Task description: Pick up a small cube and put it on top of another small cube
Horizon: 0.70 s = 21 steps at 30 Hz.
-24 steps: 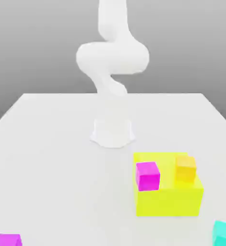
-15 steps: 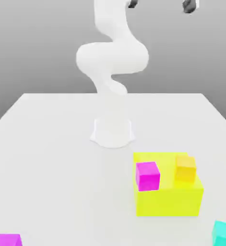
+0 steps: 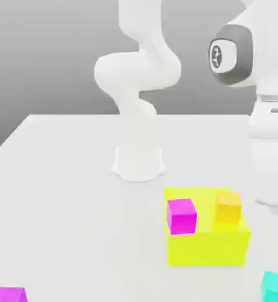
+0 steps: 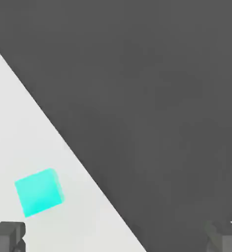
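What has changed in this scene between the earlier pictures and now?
The white robot arm has swung down on the exterior view's right, towards the small cyan cube at the table edge. Its fingers stand wide apart in the hand view, with that cube lying on the table beyond them, not gripped. The large yellow block, the magenta cubes and the orange cube stayed put.

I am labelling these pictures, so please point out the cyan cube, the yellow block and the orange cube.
cyan cube (image 4: 38, 192): hand view, middle of its visible face.
yellow block (image 3: 209, 248): exterior view, front face.
orange cube (image 3: 228, 207): exterior view, its front face.
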{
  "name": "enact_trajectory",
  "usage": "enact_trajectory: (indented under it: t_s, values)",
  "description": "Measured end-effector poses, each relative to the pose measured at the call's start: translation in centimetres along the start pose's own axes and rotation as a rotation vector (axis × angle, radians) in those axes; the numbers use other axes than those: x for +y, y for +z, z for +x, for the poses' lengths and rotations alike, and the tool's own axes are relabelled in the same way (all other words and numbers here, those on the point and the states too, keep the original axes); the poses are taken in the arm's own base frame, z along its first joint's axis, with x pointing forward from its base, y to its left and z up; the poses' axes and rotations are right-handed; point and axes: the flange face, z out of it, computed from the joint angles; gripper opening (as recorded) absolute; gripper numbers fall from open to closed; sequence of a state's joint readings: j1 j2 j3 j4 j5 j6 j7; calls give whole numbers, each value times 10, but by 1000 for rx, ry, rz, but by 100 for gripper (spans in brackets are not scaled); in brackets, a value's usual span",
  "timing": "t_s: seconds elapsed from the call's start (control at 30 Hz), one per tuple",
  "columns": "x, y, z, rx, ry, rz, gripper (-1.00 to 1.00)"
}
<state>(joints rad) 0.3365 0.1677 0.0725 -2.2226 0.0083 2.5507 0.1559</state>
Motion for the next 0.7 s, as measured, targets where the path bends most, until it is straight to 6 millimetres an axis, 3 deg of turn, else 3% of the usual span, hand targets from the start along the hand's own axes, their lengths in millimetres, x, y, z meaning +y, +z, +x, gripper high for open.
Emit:
enact_trajectory:
  t_s: [0.2, 0.33, 0.37, 0.57, 0.7]
  values:
    - [-40, 107, -30, -140, -225, -20, 0]
    - [-44, 169, -42, -159, -257, -22, 0]
    - [-43, 179, -45, -160, -258, -22, -100]
    - [-43, 185, -46, -162, -259, -22, -100]
    - [-45, 144, -39, -162, -259, -22, -100]
